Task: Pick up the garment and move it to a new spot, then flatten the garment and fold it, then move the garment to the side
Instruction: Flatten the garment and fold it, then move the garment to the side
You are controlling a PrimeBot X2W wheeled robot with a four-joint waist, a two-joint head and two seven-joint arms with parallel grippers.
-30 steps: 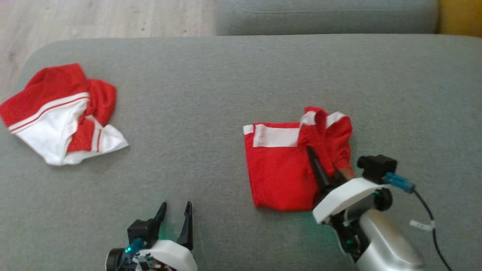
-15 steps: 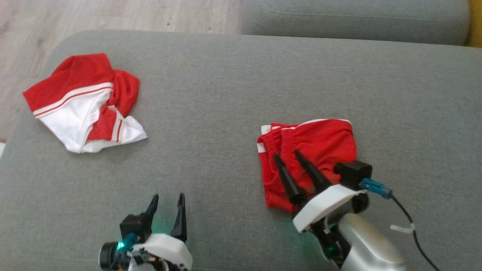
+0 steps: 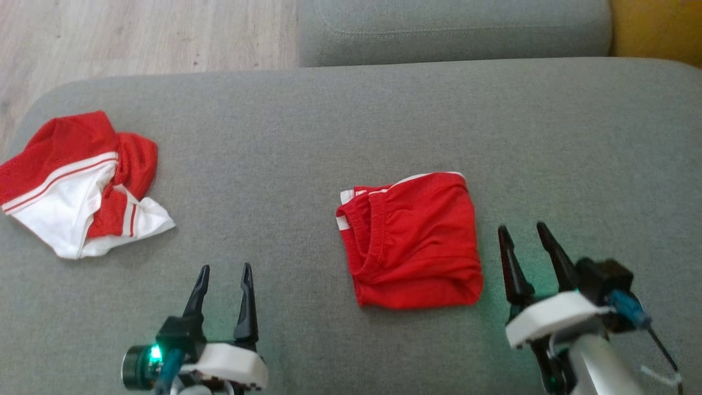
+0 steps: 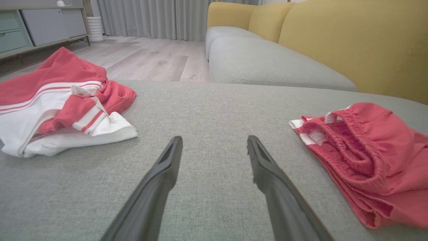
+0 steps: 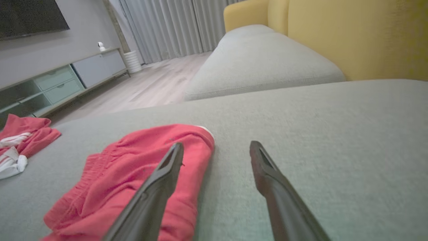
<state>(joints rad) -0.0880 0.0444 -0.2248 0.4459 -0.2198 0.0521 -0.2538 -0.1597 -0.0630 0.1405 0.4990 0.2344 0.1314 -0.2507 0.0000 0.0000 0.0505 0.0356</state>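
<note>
Folded garment [image 3: 414, 241] beside R gripper [image 3: 522, 228], jaws apart

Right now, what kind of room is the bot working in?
Most likely a home living room: a grey sofa with yellow backrests, and a low media cabinet standing below a dark wall screen.

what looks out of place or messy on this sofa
The red and white garment at the left end of the grey sofa cushion lies crumpled in a heap, close to the edge. The folded red garment in the middle is fairly neat, though its left edge layers sit uneven. Nothing looks spilled or damaged.
</note>
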